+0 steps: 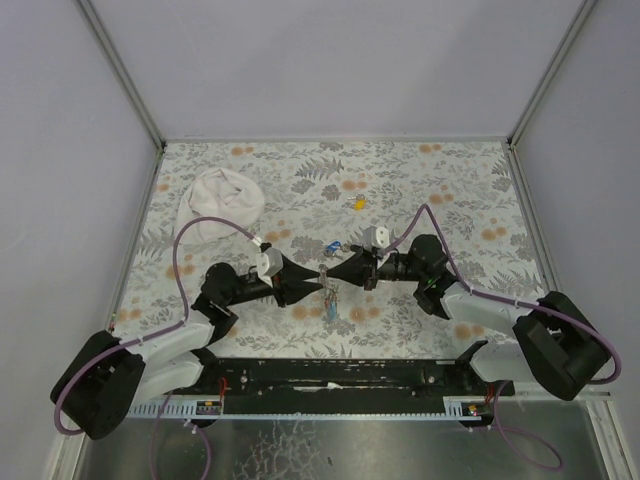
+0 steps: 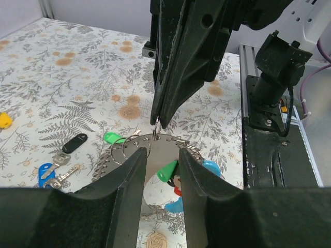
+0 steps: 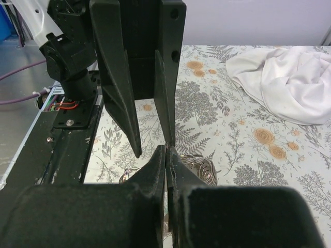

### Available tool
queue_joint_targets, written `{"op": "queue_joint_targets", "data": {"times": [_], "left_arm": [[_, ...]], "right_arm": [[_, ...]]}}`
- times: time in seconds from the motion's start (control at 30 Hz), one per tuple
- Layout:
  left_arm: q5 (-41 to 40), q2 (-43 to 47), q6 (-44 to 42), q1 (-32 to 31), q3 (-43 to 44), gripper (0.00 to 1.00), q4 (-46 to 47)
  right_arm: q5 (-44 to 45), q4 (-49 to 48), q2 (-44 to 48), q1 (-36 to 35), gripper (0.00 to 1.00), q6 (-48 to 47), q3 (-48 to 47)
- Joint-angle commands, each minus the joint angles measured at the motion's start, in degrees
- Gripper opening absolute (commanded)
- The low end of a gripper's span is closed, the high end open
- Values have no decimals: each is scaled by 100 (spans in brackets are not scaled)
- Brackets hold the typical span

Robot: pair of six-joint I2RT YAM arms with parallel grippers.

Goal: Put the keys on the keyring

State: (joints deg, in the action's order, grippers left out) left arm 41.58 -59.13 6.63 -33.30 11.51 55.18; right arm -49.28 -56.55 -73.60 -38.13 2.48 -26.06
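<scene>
The keyring (image 1: 329, 300) hangs between my two grippers over the table's middle. In the left wrist view its silver coil (image 2: 111, 160) arcs across, with a light-blue piece (image 2: 211, 168) and a red bit (image 2: 178, 190) below. My right gripper (image 2: 159, 123) is shut on a small metal ring at the coil's top. My left gripper (image 2: 158, 155) is open, its fingers astride the coil, with a green key head (image 2: 168, 171) between them. On the table lie a black key (image 2: 75, 143), a blue key (image 2: 45, 173), a yellow key (image 1: 357, 203) and another green piece (image 2: 111, 137).
A white cloth bundle (image 1: 220, 200) lies at the far left and shows in the right wrist view (image 3: 282, 77). The arm bases and a black rail (image 1: 330, 375) run along the near edge. Grey walls (image 1: 70, 150) enclose the table.
</scene>
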Motion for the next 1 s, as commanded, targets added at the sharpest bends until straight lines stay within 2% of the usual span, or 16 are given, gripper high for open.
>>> {"op": "queue_joint_targets", "data": {"times": [0.0,0.3,0.67,0.97], "left_arm": [[236,-163,-4,48,42,31,629],[138,-336,47,60,123,31,807],[433,-674,302,60,229,30,1223],[592,-738,347,60,300,27,1221]], "right_arm": [[-247,-891,-25,7,0,235,-74],[-423,-936,-125,8,0,284,-99],[-506,-903,-187,7,0,314,-149],[-584,-914,-260,8,0,363,-197]]}}
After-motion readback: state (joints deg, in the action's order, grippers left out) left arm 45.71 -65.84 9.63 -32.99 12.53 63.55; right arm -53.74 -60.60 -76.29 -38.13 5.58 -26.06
